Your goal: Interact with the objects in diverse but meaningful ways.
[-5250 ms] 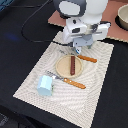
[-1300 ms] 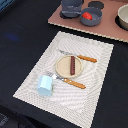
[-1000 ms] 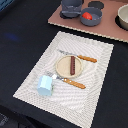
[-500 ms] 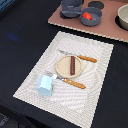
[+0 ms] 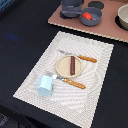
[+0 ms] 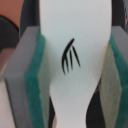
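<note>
White plastic fills the wrist view: we've got the small white toy fish clamped between the green-padded jaws, gripper (image 6: 74, 67) closed on it, out of the exterior view. On the striped placemat (image 5: 95, 70) the brown sausage (image 5: 73, 63) lies on its small plate (image 5: 64, 68), a knife and fork either side, the light-blue cup (image 5: 44, 86) near the corner. The red tomato (image 5: 88, 16) sits in the grey pot (image 5: 93, 18). We'd judge the toy fish's placing undone.
</note>
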Available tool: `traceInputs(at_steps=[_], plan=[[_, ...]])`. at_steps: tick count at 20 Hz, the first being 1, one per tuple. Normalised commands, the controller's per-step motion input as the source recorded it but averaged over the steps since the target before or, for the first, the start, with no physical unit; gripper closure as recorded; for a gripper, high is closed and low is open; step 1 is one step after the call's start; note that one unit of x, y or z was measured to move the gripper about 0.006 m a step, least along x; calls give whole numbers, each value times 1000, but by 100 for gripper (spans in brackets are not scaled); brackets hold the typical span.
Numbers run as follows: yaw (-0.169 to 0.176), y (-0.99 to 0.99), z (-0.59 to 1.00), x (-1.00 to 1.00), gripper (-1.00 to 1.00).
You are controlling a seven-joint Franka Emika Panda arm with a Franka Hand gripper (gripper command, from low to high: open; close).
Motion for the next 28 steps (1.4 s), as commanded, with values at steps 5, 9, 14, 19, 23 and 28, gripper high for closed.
traceInputs(at_steps=[5, 9, 14, 19, 23, 28], plan=[[0, 65, -236, 89, -100], [0, 104, -270, 2, -100], [7, 104, -67, 1, -100], [-2, 22, 911, -29, -100], [-11, -151, 1000, 118, -100], [-17, -422, 897, 553, -100]])
